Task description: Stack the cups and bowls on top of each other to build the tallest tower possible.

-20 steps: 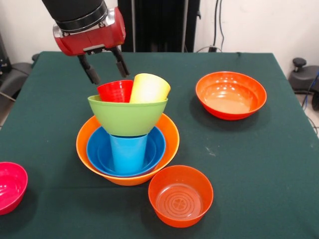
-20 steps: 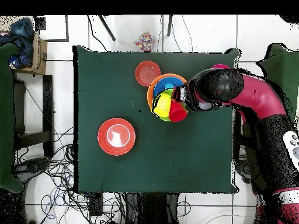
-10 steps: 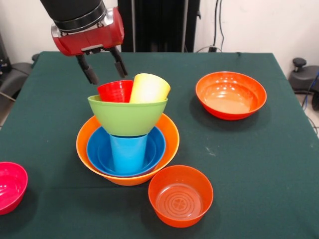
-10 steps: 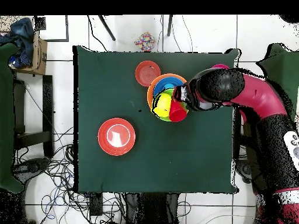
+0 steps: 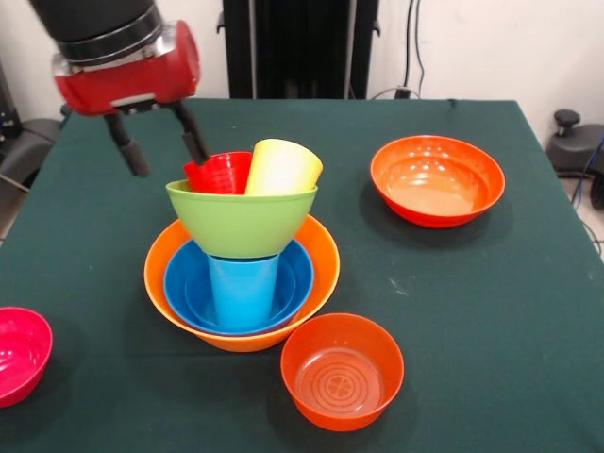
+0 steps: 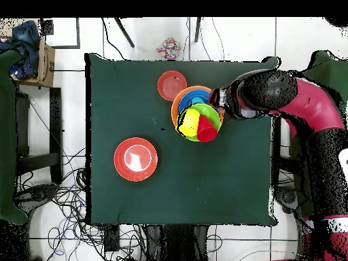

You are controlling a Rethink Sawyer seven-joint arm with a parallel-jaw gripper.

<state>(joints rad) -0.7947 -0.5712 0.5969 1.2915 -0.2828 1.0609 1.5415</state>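
gripper (image 5: 159,144) hangs spread and empty beside the tower (image 5: 242,274) — two red-orange bowls (image 5: 437,179) and a pink bowl (image 5: 19,354) sit apart.

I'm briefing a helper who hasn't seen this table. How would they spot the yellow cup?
Find the big pale orange bowl holding the stack. At its top, a lime green bowl holds two cups side by side. The yellow cup is the tilted one, beside the red cup.
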